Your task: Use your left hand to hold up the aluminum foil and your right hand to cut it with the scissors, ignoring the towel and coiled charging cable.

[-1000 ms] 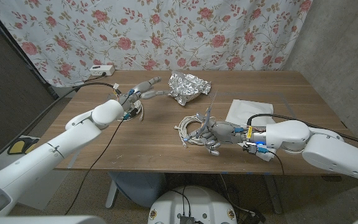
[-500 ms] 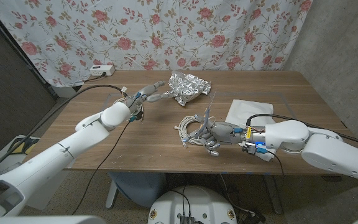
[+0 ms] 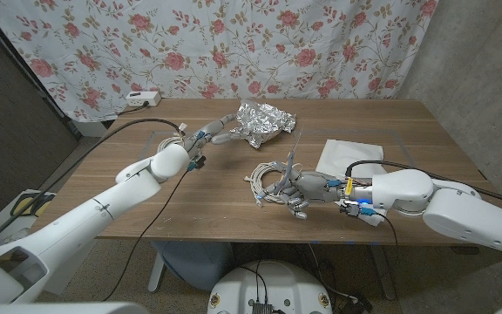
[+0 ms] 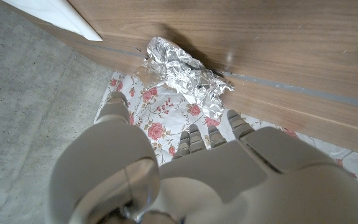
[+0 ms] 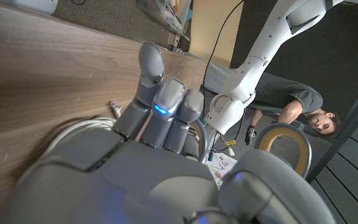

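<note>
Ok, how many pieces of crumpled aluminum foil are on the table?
1. The crumpled silver aluminum foil lies at the far middle of the wooden table, just beyond the left hand fingertips. None seems hidden.

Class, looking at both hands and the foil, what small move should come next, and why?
Probably the left hand should ease forward and grip the foil: its fingers reach just short of it, while the right hand holds the scissors.
</note>
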Controlling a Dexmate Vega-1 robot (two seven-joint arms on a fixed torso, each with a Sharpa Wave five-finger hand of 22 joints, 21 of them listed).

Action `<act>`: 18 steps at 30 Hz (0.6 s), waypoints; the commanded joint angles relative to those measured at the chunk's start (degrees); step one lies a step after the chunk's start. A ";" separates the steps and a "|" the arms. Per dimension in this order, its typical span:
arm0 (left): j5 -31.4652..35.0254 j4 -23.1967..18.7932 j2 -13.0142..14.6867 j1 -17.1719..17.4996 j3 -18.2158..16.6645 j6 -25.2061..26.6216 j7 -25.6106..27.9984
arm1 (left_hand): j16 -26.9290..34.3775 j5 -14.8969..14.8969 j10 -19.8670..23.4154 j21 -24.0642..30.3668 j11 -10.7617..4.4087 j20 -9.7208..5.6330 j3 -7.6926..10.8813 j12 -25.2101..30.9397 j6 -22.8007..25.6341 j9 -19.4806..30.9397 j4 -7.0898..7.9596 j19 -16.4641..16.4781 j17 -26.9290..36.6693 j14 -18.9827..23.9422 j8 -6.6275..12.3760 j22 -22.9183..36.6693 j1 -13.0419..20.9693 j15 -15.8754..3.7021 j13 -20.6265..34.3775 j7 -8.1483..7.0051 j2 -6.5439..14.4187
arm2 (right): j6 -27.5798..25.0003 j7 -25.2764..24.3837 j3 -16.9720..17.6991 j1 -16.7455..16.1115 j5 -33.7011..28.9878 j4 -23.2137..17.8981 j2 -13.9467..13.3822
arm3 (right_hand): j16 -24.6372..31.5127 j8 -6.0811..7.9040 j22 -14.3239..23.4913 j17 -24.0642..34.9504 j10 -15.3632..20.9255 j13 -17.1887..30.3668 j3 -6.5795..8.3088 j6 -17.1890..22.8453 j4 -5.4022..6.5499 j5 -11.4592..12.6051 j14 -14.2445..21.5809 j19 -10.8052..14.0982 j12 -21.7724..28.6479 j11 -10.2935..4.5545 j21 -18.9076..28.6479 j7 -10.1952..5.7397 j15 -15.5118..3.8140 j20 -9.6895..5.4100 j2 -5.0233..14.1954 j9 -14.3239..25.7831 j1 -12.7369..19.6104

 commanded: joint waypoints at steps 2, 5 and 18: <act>5.68 2.47 -0.66 -2.80 3.53 0.73 -1.21 | -0.19 -0.21 -1.61 0.03 -0.26 0.15 -0.01 -0.24 -3.34 0.08 -0.13 -0.49 0.19 -1.39 -0.40 0.29 -0.38 -0.19 -0.04 -0.87 -0.20 | -0.44 0.21 -0.07 0.53 0.03 0.11 0.11 | 0.00 -0.04 -0.06 0.06 -0.01 0.38 0.13 5.05 0.04 -0.19 0.07 -0.29 0.71 -0.37 0.68 5.29 -1.07 -0.72 0.29 0.18 0.78; 5.37 3.88 -1.34 -3.23 3.81 0.34 -1.68 | -0.16 -0.23 -1.54 0.01 -0.46 0.17 -0.09 -0.18 -3.71 0.08 -0.08 -0.55 0.20 -1.44 -0.40 0.29 -0.53 -0.27 -0.05 -1.07 -0.28 | -0.83 0.62 -0.33 0.90 -0.01 0.23 0.20 | -0.01 -0.06 -0.06 0.06 -0.02 0.35 0.02 5.12 0.06 -0.36 0.05 -0.39 0.87 -0.33 0.89 5.29 -1.06 -0.68 0.33 0.22 0.94; 4.76 9.00 -4.25 -5.80 5.20 -0.93 -2.68 | 0.21 -0.24 -0.01 0.13 -1.04 0.06 -0.47 0.57 -2.41 0.08 0.13 -0.29 0.23 -0.86 0.51 0.28 -1.19 -0.52 -0.08 -1.11 -0.67 | -1.42 1.15 -0.85 1.61 -0.10 0.50 0.62 | -0.03 -0.18 -0.64 0.05 -0.03 0.30 -0.19 5.13 0.20 -0.66 -0.04 -0.35 0.90 -0.26 1.05 5.32 -1.06 -0.67 0.29 0.28 1.03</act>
